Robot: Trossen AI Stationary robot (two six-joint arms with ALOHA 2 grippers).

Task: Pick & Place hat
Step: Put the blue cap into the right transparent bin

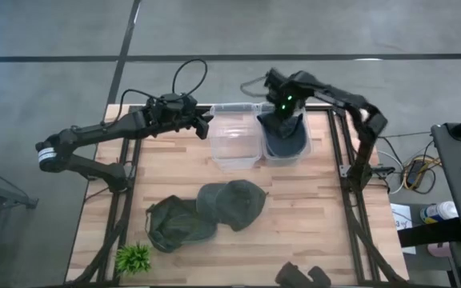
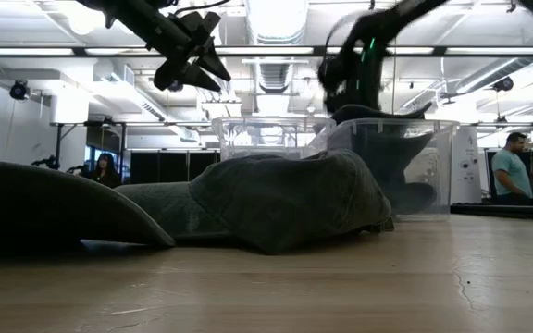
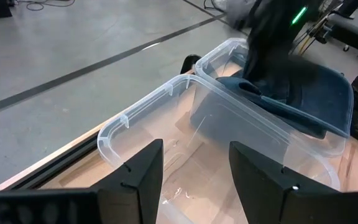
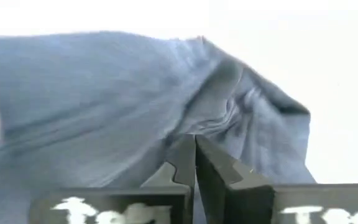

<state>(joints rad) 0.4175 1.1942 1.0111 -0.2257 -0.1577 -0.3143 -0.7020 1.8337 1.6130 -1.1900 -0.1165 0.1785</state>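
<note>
A dark blue hat [image 1: 285,138] sits in the right-hand clear bin [image 1: 302,154] at the table's far side, and part of it rises above the rim [image 3: 316,87]. My right gripper [image 1: 282,108] stands over it from above, shut on its cloth [image 4: 194,146]. My left gripper [image 1: 204,125] hovers open beside the left-hand clear bin [image 1: 237,144], touching nothing [image 3: 194,168]. Two olive-green hats [image 1: 232,203] [image 1: 178,222] lie crown-up on the table's near half. My right gripper pinches a fold of the blue hat's cloth [image 4: 185,134] between its two shut fingers, coming from above and pointing down. The hat rests in the right bin [image 2: 387,157], and its upper part stands above the bin's rim.
The two clear bins stand side by side at the far edge. A small green plant [image 1: 133,258] sits at the near left corner, and dark objects [image 1: 302,276] lie at the near edge. Bare wood lies right of the green hats [image 1: 318,208]. People stand in the room beyond [image 2: 510,171].
</note>
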